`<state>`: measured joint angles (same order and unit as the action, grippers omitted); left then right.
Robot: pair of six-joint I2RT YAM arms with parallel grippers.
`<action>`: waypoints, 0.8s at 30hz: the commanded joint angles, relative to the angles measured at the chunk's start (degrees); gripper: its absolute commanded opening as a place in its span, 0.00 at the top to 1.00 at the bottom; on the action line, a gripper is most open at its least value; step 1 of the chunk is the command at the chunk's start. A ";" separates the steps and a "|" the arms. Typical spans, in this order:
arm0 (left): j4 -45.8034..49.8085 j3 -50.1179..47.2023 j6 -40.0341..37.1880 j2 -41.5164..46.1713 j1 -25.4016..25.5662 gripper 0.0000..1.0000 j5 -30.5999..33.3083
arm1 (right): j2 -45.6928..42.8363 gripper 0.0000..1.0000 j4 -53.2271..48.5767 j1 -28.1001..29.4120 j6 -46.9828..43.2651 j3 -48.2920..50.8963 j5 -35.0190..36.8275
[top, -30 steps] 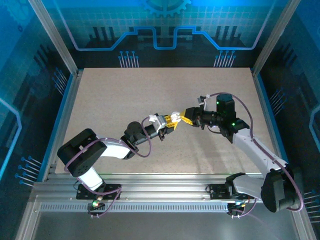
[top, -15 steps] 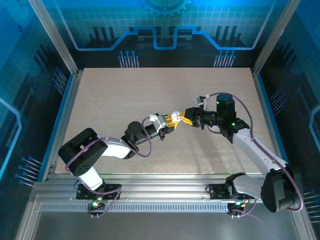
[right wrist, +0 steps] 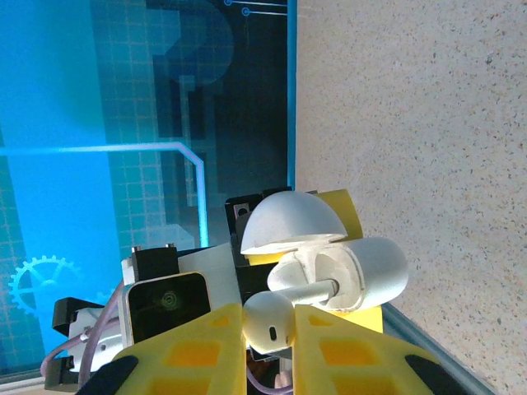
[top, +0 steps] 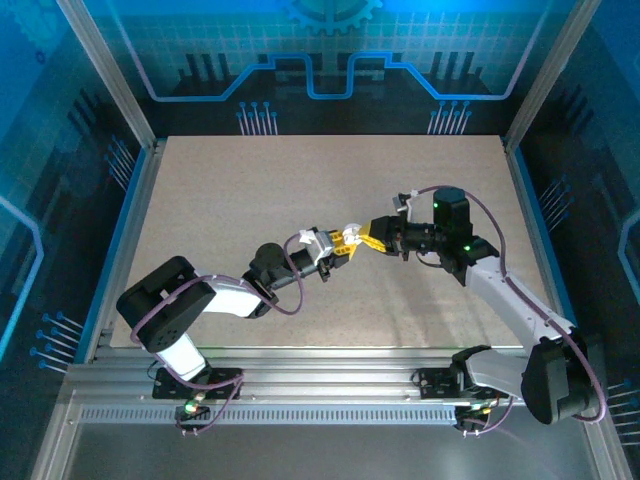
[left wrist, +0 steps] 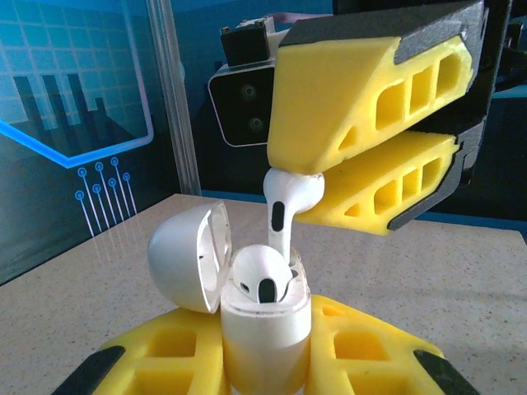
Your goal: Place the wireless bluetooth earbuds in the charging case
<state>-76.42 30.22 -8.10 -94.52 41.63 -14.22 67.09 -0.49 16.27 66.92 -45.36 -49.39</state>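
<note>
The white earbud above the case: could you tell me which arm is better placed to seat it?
The right: the right tool grips the earbud, stem pointing into the open case that the left tool holds.

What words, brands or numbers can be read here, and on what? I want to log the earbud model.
No readable text anywhere.
The charging case, its open lid and the earbud in the right gripper are plain white, with no print.
The blue back wall bears only a drawn gear and circuit lines, no letters.
</note>
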 commanded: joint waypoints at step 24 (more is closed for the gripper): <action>-3.82 0.46 -3.52 1.27 0.57 0.90 -3.18 | 0.65 0.81 -5.04 -3.28 -2.82 -2.94 -8.02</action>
<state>-76.69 30.22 -9.43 -94.50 41.87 -15.99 67.42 -3.05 13.78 65.80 -46.06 -53.93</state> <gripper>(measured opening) 0.220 0.189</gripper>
